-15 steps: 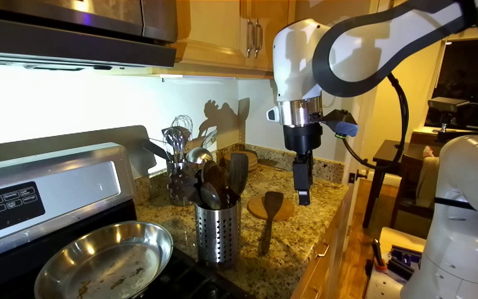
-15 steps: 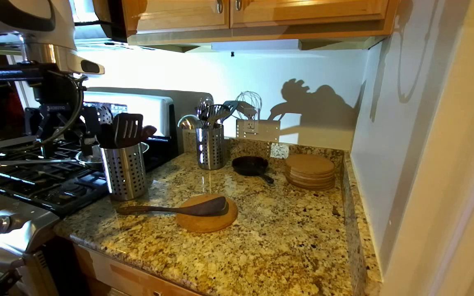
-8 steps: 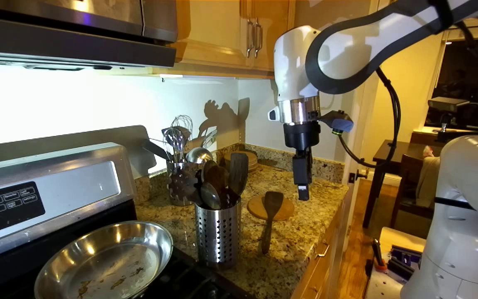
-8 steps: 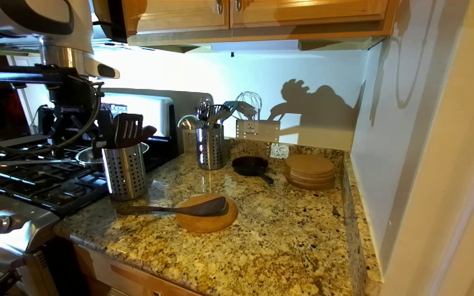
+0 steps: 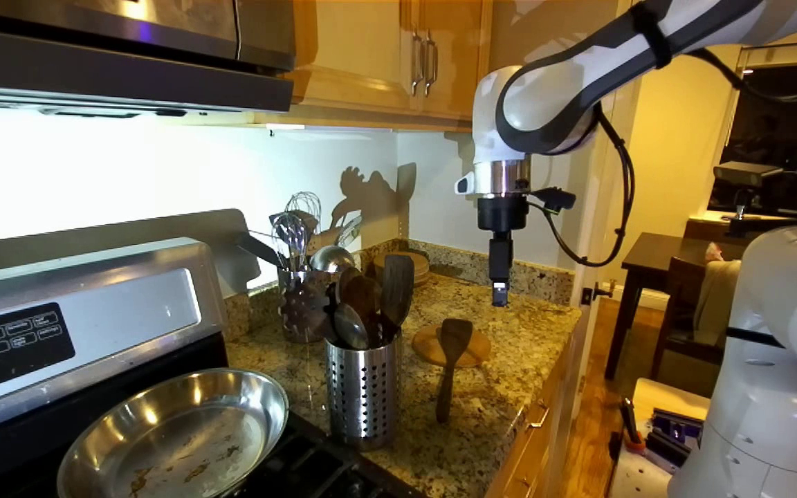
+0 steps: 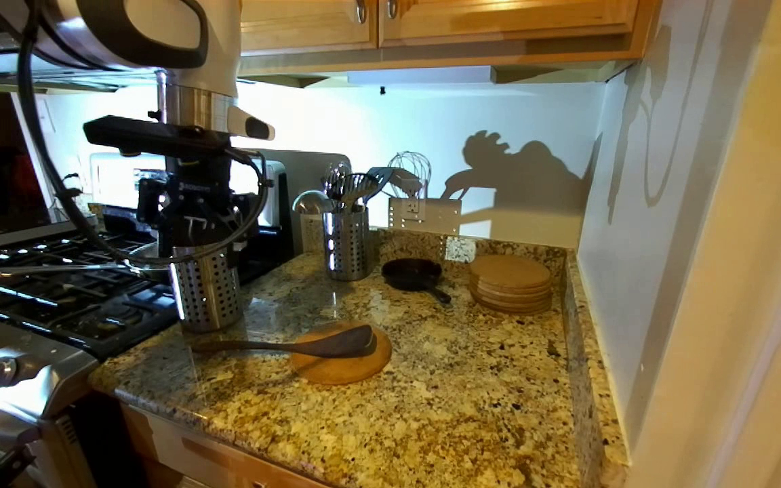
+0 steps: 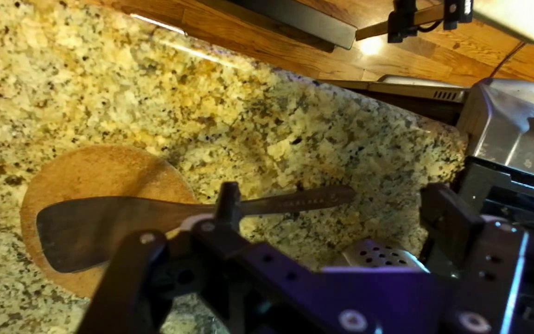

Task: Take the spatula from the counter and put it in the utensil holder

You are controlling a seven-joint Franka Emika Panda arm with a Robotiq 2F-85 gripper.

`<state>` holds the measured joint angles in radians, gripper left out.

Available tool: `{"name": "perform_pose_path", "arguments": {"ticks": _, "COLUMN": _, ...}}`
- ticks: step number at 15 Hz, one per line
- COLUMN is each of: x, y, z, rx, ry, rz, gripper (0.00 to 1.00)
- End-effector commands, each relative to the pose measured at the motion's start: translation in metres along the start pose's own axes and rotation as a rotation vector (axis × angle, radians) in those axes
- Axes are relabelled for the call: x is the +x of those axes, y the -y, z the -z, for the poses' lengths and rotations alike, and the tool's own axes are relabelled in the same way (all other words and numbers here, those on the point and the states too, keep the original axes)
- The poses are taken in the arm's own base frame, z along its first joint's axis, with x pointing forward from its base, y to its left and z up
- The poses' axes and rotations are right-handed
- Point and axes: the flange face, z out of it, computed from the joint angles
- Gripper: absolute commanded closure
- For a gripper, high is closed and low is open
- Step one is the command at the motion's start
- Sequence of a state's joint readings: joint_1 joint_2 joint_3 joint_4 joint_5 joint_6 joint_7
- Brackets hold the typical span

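The brown wooden spatula lies flat, its head on a round wooden disc and its handle reaching over the granite counter. Beside the handle's end stands the utensil holder, a perforated steel cylinder full of utensils. In the wrist view the spatula's handle shows between the wide-apart fingers of my gripper, well below them. Just a corner of the utensil holder peeks out behind the gripper body. In an exterior view the gripper hides the utensils and upper part of that holder.
A steel pan sits on the stove by the holder. Farther back are another perforated cylinder with utensils, a small black skillet and a stack of round discs. Upper cabinets hang above.
The arm has moved over the counter, rightward in an exterior view and away from the camera in an exterior view. The spatula and the holder have stayed put.
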<state>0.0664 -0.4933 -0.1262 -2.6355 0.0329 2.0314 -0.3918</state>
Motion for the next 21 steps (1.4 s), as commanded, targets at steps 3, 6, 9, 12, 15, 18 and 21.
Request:
{"name": "perform_pose_path", "arguments": {"ticks": 3, "x": 0.003, "y": -0.025, "z": 0.000, "rx": -0.008, "ry": -0.018, "rz": 0.000, "gripper": 0.00}}
{"name": "perform_pose_path", "arguments": {"ticks": 6, "x": 0.004, "y": -0.022, "z": -0.002, "rx": -0.010, "ry": -0.013, "rz": 0.007, "gripper": 0.00}}
{"name": "perform_pose_path", "arguments": {"ticks": 9, "x": 0.004, "y": -0.022, "z": -0.002, "rx": -0.010, "ry": -0.013, "rz": 0.008, "gripper": 0.00}}
{"name": "perform_pose_path", "arguments": {"ticks": 12, "x": 0.004, "y": -0.033, "z": 0.000, "rx": -0.009, "ry": -0.050, "rz": 0.000, "gripper": 0.00}}
{"name": "perform_pose_path", "arguments": {"ticks": 15, "x": 0.001, "y": -0.050, "z": 0.006, "rx": -0.041, "ry": -0.127, "rz": 0.029, "gripper": 0.00}}
{"name": "perform_pose_path", "arguments": {"ticks": 18, "x": -0.004, "y": -0.081, "z": 0.010, "rx": -0.075, "ry": -0.206, "rz": 0.070, "gripper": 0.00}}
{"name": "perform_pose_path", "arguments": {"ticks": 21, "x": -0.006, "y": -0.111, "z": 0.006, "rx": -0.085, "ry": -0.243, "rz": 0.085, "gripper": 0.00}}
